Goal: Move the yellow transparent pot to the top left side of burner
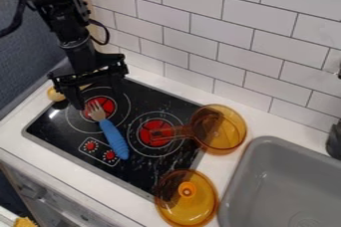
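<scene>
Amber transparent lid (187, 206) nearest, knob (187, 189) up, overlapping near right corner of toy stovetop (141, 175); beyond, apart from lid, yellow transparent pot (230, 129) across stovetop's right edge and white counter (100, 191), near grey sink (279, 171); pot handle (176, 132) over right burner (155, 143); black gripper (98, 96) above left burner (108, 106), fingers spread, with nothing visibly pinched; blue-handled fork (114, 139) below, tines on red centre.

Step in hand, judged: pre-grasp, with pot not yet at upper left; next, swing right, line up with pot handle or rim, close, lift, carry left; clear fork on the way, since likely to prop pot askew if trapped beneath; watch for slip or roll on thin transparent wall.

Brands, labels: none legible; control dials (100, 151) with pale printed marks, too small to read.
</scene>
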You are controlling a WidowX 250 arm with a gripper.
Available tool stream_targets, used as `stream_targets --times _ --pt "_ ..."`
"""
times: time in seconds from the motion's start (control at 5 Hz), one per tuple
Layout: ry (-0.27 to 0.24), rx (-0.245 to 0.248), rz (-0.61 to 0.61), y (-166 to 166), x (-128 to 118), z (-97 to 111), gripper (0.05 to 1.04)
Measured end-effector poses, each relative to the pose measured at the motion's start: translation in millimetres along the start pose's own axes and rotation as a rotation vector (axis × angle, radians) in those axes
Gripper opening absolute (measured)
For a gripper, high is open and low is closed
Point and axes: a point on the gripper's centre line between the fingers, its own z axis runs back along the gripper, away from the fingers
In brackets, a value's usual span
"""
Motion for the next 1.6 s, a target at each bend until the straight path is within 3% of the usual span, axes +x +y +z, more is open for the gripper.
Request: stream_targets --times 0.4,0.6,0.8,1.0,1.4,1.6 --pt "0.063 0.012 0.018 -6.2 -4.4 -15.5 1.001" --pt "0.059 0.023 -0.049 -37.5 0.4 -17.3 1.001" --pt "0.078 -0.012 -0.147 -76.8 -0.8 -21.0 1.001" --pt "0.077 -0.005 -0.231 -108.2 -8.6 -25.2 1.001" --pt "0.152 0.027 -0.286 -137.9 -16.9 -61.7 1.001" --pt "0.179 0.078 -0.31 -133.7 -20.5 -83.7 0.964"
